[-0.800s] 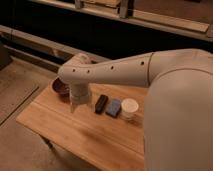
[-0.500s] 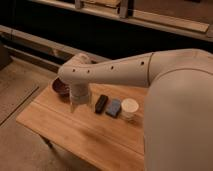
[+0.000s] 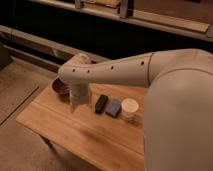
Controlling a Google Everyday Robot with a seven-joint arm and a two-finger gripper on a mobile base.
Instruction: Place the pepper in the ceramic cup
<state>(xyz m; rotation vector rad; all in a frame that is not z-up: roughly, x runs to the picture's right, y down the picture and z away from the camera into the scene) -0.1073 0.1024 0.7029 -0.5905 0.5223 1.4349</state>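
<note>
Gripper [image 3: 76, 106], camera view: it is hanging at the end of my arm [image 3: 115, 72] and pointing down over the table [image 3: 90, 137], between the bowl [image 3: 58, 86] and the black block [image 3: 101, 103]. Its fingers are standing apart, and I am seeing nothing held between them. The tips are not touching the tabletop.

My arm is reaching in from the right side, bending at a pale joint above the bowl and turning straight down from there.

The bowl is sitting near the table's far corner, and my wrist is covering its near side. The inside is showing dark and reddish.

The pepper is not showing as a separate shape. I cannot tell whether it is lying in the bowl or behind my wrist.

Three items are lying in a row beside the gripper. The black block comes first, the blue-grey block [image 3: 113, 107] is just beside it, and the cup [image 3: 130, 108] follows. The cup is standing upright, pale, with its mouth facing up, just beside the blue-grey block. I cannot tell whether those two are touching. Both blocks are lying between the gripper and the cup.

The table is standing on a grey floor [image 3: 20, 90].
</note>
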